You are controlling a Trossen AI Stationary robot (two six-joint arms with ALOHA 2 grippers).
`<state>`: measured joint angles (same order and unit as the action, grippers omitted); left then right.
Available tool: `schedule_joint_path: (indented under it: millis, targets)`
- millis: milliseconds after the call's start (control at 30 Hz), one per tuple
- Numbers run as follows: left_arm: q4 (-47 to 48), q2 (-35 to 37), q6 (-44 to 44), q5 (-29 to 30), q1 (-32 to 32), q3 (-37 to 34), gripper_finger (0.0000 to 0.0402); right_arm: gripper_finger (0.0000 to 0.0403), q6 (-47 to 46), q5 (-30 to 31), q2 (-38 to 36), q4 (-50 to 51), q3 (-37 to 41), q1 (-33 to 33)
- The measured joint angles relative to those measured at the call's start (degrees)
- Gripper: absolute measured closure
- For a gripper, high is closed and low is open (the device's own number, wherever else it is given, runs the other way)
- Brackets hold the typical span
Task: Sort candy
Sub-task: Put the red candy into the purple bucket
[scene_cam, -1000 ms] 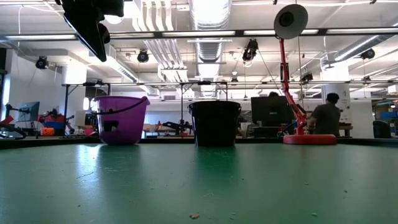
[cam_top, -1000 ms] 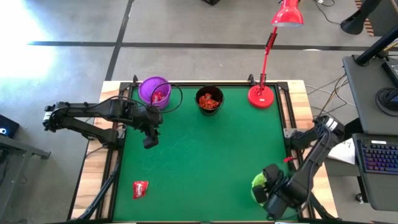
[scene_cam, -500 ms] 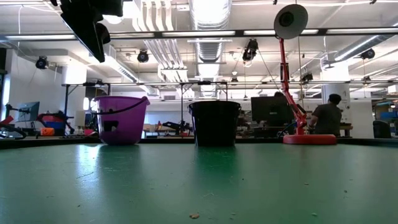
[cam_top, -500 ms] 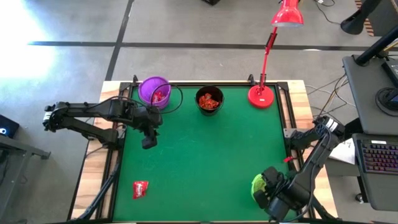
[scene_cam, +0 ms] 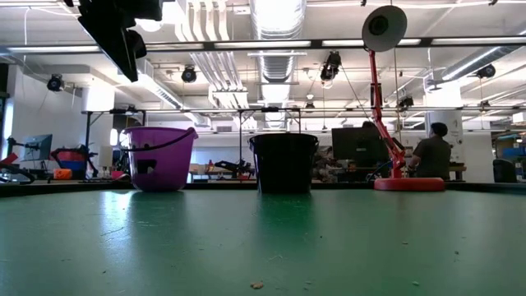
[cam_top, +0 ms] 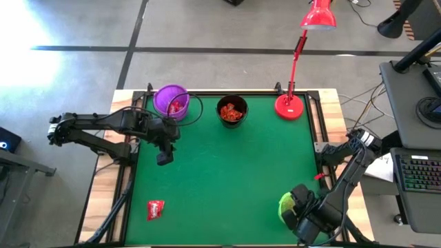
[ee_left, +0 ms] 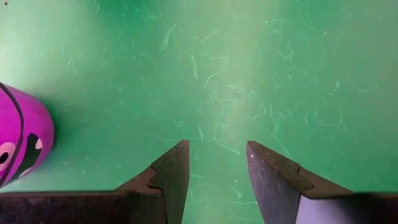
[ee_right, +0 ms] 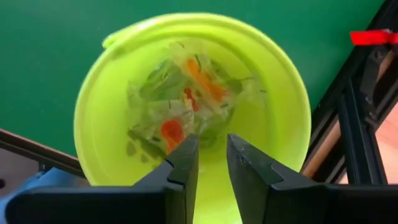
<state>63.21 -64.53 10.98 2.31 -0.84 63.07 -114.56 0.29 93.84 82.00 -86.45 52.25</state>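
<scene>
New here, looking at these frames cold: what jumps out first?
The right gripper hangs over a green cup of clear-wrapped candy at the table's near right corner, fingers slightly apart. A red lamp towers over the far edge, beside a black cup and a purple cup, both holding sweets. One red candy lies alone near left; the left gripper hovers open by the purple cup.

Three cups – purple (cam_top: 171,100), black (cam_top: 232,110), green (cam_top: 287,205); one lamp (cam_top: 293,83).
</scene>
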Motion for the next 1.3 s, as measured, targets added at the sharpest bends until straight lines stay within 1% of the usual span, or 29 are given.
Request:
schedule_joint_path:
  millis: [100, 367, 467, 533, 600, 700, 800, 900, 1000, 1100, 1200, 1300]
  targets:
    - [0.0, 0.0, 0.0, 0.0, 0.0, 0.0, 0.026, 0.0313, 0.1, -1.8, 0.0, 0.1, 0.1, 0.0]
    - [1.6, 0.0, 0.1, 0.0, 0.0, 0.0, 0.026, 0.0242, -1.1, -1.8, 0.0, 0.2, 0.1, 0.0]
    - [2.6, 0.0, 0.2, 0.0, 0.0, 0.0, 0.026, 0.0223, -0.9, -1.2, 0.0, 0.2, -0.2, -0.1]
    - [3.1, 0.0, 0.4, 0.0, 0.0, 0.0, 0.026, 0.0217, 0.3, 2.4, 0.0, 0.1, -0.9, -0.5]
    - [3.8, 0.0, 1.9, 0.0, 0.0, 0.0, 0.026, 0.0216, 2.1, 8.6, -0.1, 0.2, -1.7, -1.1]
    - [4.2, 0.0, 6.6, 0.0, 0.0, 0.0, 0.026, 0.0218, 6.7, 17.9, -0.6, 0.4, -2.8, -3.0]
    - [4.2, 0.0, 12.1, 0.0, 0.0, 0.0, 0.026, 0.022, 12.1, 24.7, -1.6, 2.6, -3.5, -6.3]
    - [4.0, 0.0, 16.2, 0.1, 0.0, -1.4, 0.026, 0.0219, 18.4, 30.7, -3.3, 5.5, -3.6, -11.1]
    - [3.8, 0.0, 21.8, 0.1, 0.0, -4.0, 0.026, 0.0218, 26.1, 34.0, -5.5, 7.3, -3.6, -16.7]
    - [3.8, 0.0, 29.5, -0.7, 0.3, -7.8, 0.026, 0.0218, 34.8, 34.6, -8.0, 7.8, -3.6, -22.7]
    - [3.1, 0.0, 35.0, -2.9, 1.7, -11.1, 0.026, 0.0218, 43.6, 35.9, -10.3, 7.9, -3.5, -28.1]
    - [2.2, 0.0, 40.4, -3.1, 3.5, -13.3, 0.026, 0.0218, 51.3, 37.3, -12.8, 7.8, -3.5, -33.6]
